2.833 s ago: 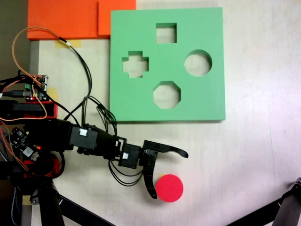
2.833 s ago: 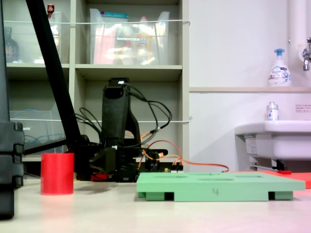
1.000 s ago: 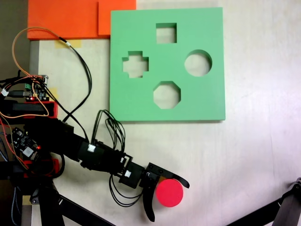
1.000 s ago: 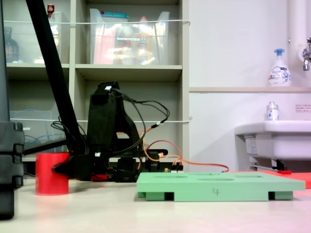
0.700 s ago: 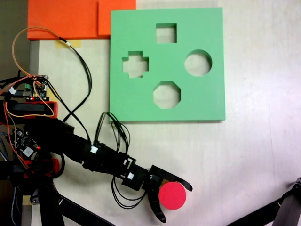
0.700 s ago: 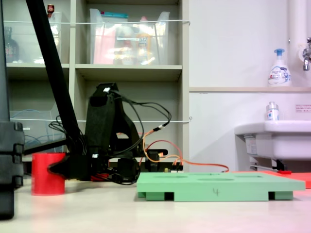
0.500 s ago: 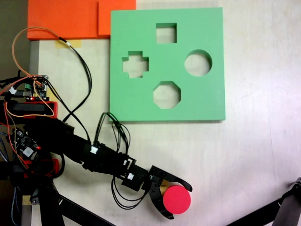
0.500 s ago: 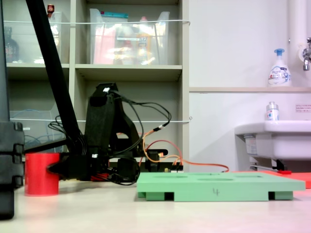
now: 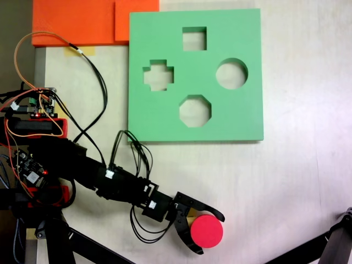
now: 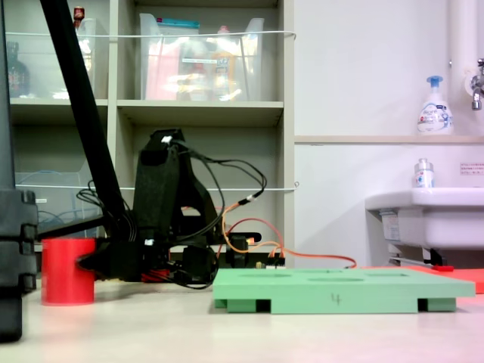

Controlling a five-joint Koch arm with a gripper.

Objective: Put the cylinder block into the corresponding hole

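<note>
In the fixed view from above, the green board (image 9: 165, 118) lies flat on the table (image 9: 297, 181), well up and away from the gripper, with four cutouts in it. The hole (image 9: 231, 73), the round one, sits at the board's right side, far from the gripper; the octagonal cutout (image 9: 195, 110) is the one nearest it. The arm (image 9: 104, 181) reaches low across the table toward the bottom edge of this view. Its gripper (image 9: 209, 233) is closed around the cylinder (image 9: 207, 231): one black jaw curves over the upper edge of the red top, the other hooks under its lower left edge, both touching it. In the side-on fixed view the cylinder (image 10: 66, 271) stands upright on the table, at the tip of the gripper (image 10: 82, 263).
</note>
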